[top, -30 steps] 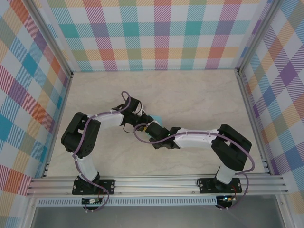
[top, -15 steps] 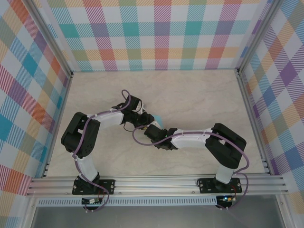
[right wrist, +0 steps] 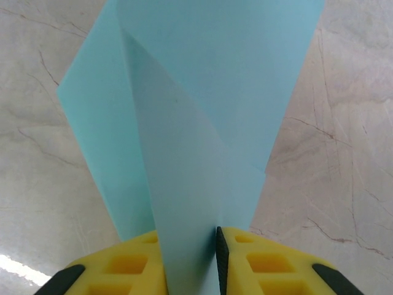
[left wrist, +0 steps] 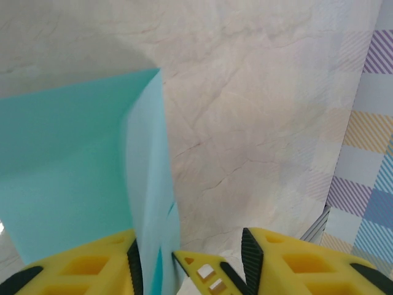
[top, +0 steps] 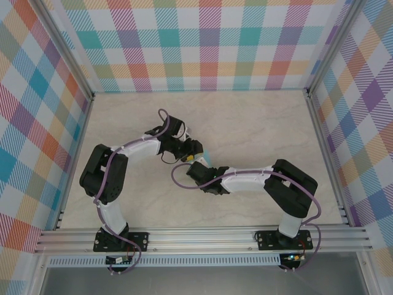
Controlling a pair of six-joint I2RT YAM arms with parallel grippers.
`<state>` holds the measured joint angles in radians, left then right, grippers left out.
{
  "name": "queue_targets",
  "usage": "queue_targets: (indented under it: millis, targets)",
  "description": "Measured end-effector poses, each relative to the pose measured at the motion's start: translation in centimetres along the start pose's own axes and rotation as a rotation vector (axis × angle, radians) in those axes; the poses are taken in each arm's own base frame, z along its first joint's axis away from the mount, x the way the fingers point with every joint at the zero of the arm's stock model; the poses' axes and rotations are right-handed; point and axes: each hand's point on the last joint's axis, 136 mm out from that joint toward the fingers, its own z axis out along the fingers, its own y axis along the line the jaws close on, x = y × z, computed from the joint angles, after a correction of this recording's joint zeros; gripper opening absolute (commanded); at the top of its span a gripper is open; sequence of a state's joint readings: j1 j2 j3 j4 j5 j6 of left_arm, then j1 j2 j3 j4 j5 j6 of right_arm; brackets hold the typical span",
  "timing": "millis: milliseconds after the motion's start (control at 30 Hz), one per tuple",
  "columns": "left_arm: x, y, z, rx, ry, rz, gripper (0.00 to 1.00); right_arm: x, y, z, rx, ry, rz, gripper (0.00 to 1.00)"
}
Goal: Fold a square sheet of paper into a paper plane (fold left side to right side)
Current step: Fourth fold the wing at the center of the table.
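Centrally over beige marble-look tabletop (top: 258, 123), walled by pastel plaid panels (top: 209, 43), right gripper (right wrist: 187, 236) pinches thin turquoise part-folded square sheet of paper (right wrist: 202, 92); left gripper (left wrist: 189, 243) fingers apart beside it

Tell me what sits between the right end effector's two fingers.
The folded turquoise paper sits there: in the right wrist view it stands up from between the right end effector's yellow fingers.

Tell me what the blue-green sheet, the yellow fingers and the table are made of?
Turquoise sheet: thin matte paper; it curls and holds creases. Yellow fingers: probably moulded plastic, with hollow pockets. Table: pale marble-look veins; real stone or print, can't tell.
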<state>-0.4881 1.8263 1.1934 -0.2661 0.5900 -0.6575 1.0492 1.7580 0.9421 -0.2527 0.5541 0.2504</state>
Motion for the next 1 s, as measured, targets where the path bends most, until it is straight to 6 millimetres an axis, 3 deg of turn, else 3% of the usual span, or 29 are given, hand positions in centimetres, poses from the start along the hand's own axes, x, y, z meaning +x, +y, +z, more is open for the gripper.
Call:
queue_targets:
  millis: [133,400,500,667,800,1000]
  targets:
    - [-1.9,-0.9,-0.3,0.000,-0.010,0.014,0.49,0.5,-0.1,0.2,0.002,0.007,0.000,0.23]
    - [-6.5,0.0,-2.4,-0.011,-0.059,-0.013,0.56,0.7,-0.1,0.2,0.002,0.010,0.006,0.22]
    - [-7.8,0.7,-3.7,-0.012,-0.082,-0.022,0.58,0.8,-0.1,0.3,0.002,0.011,0.016,0.21]
    - [-9.0,3.5,-5.6,-0.036,-0.107,-0.068,0.60,0.9,0.0,0.4,-0.003,0.008,0.027,0.21]
    - [-7.4,5.6,-6.8,-0.055,-0.108,-0.109,0.60,0.9,0.1,0.5,-0.023,0.005,0.050,0.21]
    - [-2.7,6.6,-7.0,-0.044,-0.094,-0.129,0.60,0.9,0.1,0.5,-0.109,0.026,0.110,0.21]
